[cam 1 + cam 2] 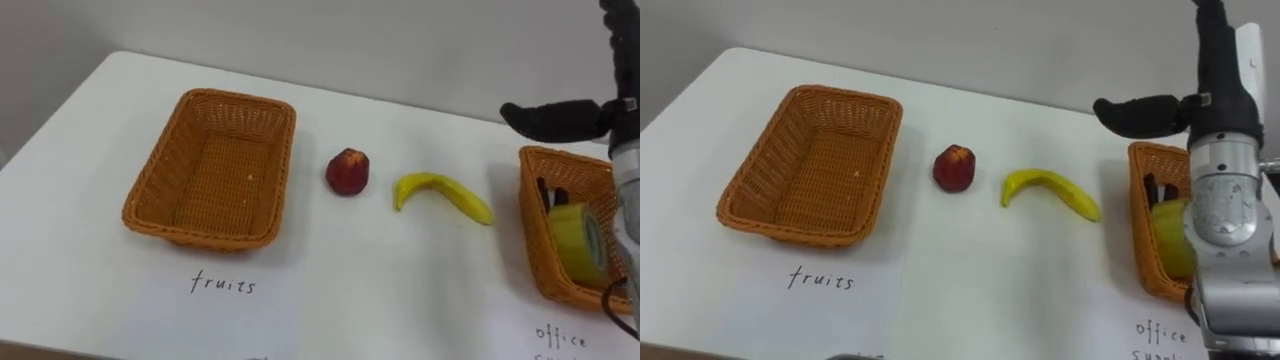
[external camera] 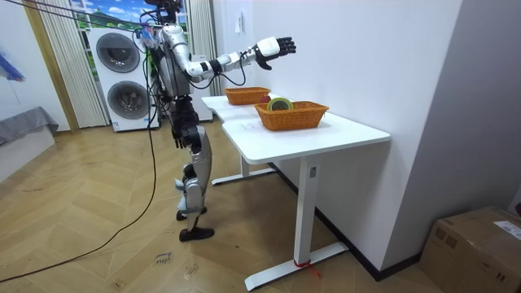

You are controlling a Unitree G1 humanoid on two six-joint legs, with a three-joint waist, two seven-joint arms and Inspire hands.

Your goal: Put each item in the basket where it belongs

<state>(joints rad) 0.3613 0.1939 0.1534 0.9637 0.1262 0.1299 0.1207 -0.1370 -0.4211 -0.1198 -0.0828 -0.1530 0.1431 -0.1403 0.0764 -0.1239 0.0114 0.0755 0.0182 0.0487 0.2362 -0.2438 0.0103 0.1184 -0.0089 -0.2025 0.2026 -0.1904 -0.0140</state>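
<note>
Right arm extended forward at about shoulder height, wrist raised. Right hand (image 1: 1212, 95) held aloft, fingers straight and slack, thumb spread toward the robot's left, nothing in it. Robot stands upright.

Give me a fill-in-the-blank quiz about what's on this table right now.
The fruits basket is ____.
Between the apple and the right-hand basket lies the ____.
The yellow tape roll sits in the basket labelled ____.
The raised hand is the robot's ____.
Missing: empty, banana, office, right.
</note>
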